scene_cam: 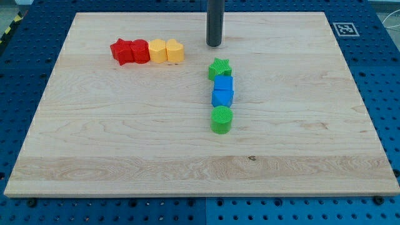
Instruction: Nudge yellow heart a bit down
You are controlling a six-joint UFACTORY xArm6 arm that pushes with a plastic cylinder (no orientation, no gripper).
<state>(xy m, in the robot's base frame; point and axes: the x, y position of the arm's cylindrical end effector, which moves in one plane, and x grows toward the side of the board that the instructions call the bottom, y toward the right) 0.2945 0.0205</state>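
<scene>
Robotics lab bench, pale wooden board (187, 156) lying on a blue perforated metal table (387, 94) with a regular grid of holes, printed black-and-white fiducial marker (344, 29) at the board's 1 o'clock corner, yellow-black hazard tape (9, 30) at 10 o'clock

We see a pale wooden board (125, 144) on a blue perforated table (384, 75). A black-and-white marker (345, 29) sits at the board's top-right corner. Even light.
</scene>
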